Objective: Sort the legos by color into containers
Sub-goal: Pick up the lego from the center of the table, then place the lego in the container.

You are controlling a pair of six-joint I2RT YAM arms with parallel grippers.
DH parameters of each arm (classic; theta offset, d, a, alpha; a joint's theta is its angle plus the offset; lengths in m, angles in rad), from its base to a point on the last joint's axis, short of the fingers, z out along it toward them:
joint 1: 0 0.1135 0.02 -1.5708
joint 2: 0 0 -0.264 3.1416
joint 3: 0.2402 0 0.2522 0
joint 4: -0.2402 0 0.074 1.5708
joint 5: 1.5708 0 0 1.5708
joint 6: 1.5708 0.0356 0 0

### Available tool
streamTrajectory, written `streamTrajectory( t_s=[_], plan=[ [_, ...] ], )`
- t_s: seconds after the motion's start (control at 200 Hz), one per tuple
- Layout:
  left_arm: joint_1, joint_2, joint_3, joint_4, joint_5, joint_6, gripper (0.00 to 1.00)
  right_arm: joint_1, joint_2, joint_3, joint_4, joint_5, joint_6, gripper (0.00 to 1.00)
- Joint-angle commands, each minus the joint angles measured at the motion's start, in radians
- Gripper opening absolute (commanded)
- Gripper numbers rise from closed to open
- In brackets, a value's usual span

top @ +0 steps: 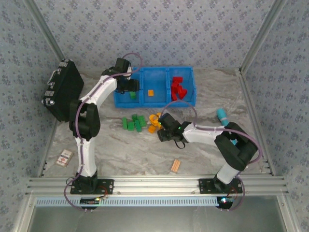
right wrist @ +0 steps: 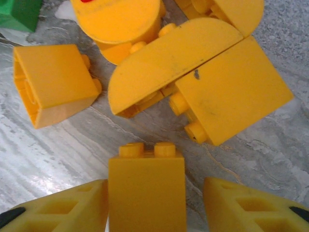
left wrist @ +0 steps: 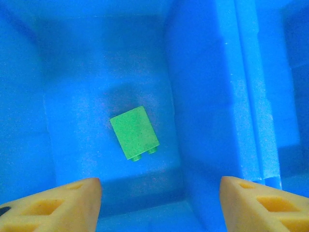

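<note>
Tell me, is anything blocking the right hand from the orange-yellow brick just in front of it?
Nothing visible. The small orange-yellow plastic brick sits between the right hand's two fingers, with no other piece in the gap. The other orange-yellow bricks lie just beyond it.

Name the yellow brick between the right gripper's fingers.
The rectangular brick with two studs pointing away; the other yellow bricks lie beyond the fingertips of the right gripper.

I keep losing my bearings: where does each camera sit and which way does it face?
Top external: above and behind the arms, looking down on the table; both arms show.
Left wrist: over the blue bin's left compartment, facing down at a green brick; its fingertips show.
Right wrist: over the table, facing orange-yellow bricks; its fingertips flank one.
Shared: that green brick appears from above too.
</note>
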Motion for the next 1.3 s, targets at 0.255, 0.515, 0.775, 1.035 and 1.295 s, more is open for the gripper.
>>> streamTrajectory(
  t_s=[0.255,0.515,0.775,1.035,1.295],
  plan=[
    [-0.034,-0.321,-0.095,-0.071,-0.028,0.079,0.66,-0.036,0.021,0.036,-0.040,0.005,-0.012,0.32],
    [-0.043,-0.585,-0.432,-0.014,-0.099,0.122,0.69,-0.052,-0.040,0.113,-0.194,-0.042,-0.030,0.26],
    [-0.043,-0.764,-0.708,-0.003,-0.190,0.089,0.69,-0.090,-0.066,0.313,-0.254,-0.074,-0.108,0.27],
    [-0.043,-0.774,-0.887,0.135,-0.180,-0.016,0.69,-0.171,0.173,0.630,-0.201,-0.058,-0.200,0.29],
    [-0.043,-0.677,-0.930,0.207,-0.171,-0.083,0.69,-0.238,0.416,0.919,-0.218,-0.067,-0.225,0.29]
  ],
)
